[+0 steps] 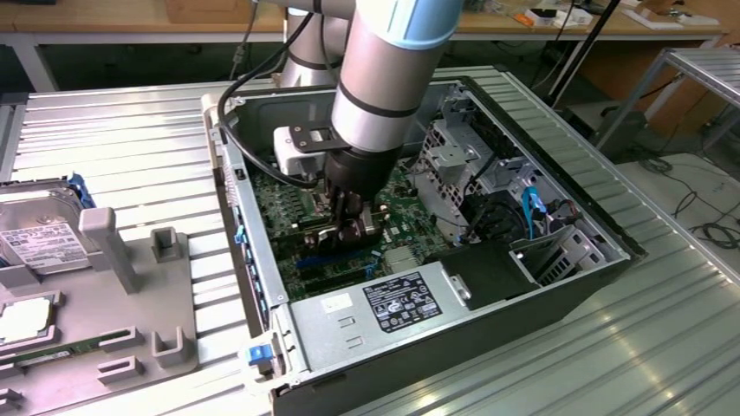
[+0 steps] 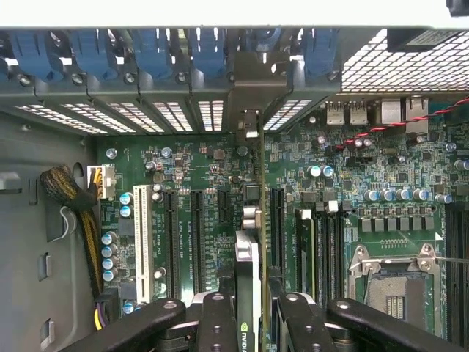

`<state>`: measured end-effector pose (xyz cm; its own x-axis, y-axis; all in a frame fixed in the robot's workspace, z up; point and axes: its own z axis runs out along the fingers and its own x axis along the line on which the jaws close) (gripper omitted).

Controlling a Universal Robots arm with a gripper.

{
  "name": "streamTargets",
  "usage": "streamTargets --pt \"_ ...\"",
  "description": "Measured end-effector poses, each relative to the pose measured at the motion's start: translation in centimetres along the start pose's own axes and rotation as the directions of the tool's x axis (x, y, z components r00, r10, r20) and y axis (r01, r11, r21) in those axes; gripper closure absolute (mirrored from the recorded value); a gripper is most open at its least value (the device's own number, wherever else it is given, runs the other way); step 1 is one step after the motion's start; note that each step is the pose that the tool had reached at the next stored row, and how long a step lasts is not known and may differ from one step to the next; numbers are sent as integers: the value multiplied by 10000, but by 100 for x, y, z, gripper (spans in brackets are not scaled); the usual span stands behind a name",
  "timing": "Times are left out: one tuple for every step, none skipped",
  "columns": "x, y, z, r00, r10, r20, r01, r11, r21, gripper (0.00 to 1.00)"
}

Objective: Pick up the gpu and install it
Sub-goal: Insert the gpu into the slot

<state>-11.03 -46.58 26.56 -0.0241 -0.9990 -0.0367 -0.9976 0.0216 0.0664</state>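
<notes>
The gripper (image 2: 249,323) clamps the gpu (image 2: 253,220) edge-on above the motherboard (image 2: 183,169) inside the open computer case (image 1: 555,286), which rests on a ribbed metal table (image 1: 127,139).

A ribbed metal counter (image 1: 127,139) carries an open computer case (image 1: 463,347). Beside it, toward the exterior view's left, lies a grey parts tray (image 1: 173,286).
</notes>
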Motion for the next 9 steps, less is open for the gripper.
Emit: streamTargets --pt "-1 -1 3 10000 -3 1 3 10000 1 73" --pt "-1 0 5 10000 -12 0 12 10000 0 73" --pt "-1 0 6 10000 -27 -2 27 10000 -1 73" --pt "-5 0 9 10000 -38 0 38 10000 0 73" --pt "-8 0 8 10000 -59 -2 59 10000 -1 73" --pt "-8 0 8 10000 -62 -3 62 10000 -2 73" --pt "-8 0 8 10000 -63 -4 63 10000 -2 73" --pt "-8 0 9 10000 -63 -6 63 10000 -3 73" --pt "-9 0 14 10000 -63 -3 63 10000 -2 73"
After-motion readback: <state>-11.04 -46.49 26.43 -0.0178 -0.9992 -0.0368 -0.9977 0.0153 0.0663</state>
